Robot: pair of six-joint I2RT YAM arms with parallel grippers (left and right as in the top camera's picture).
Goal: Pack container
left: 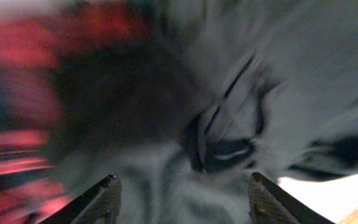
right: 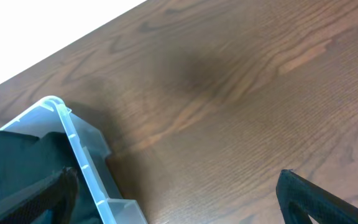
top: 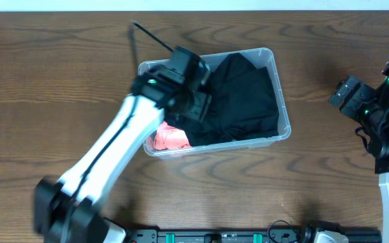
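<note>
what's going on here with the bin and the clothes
The left gripper is above the container, open and close over the black cloth that fills most of it. A red cloth lies in the corner nearest that arm. The right gripper is open and empty, off to the right over the table, clear of the container.

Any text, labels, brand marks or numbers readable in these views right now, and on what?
None can be read.
Container: no label shows; the black garment covers its base.
Left wrist view: too blurred to read anything.
</note>
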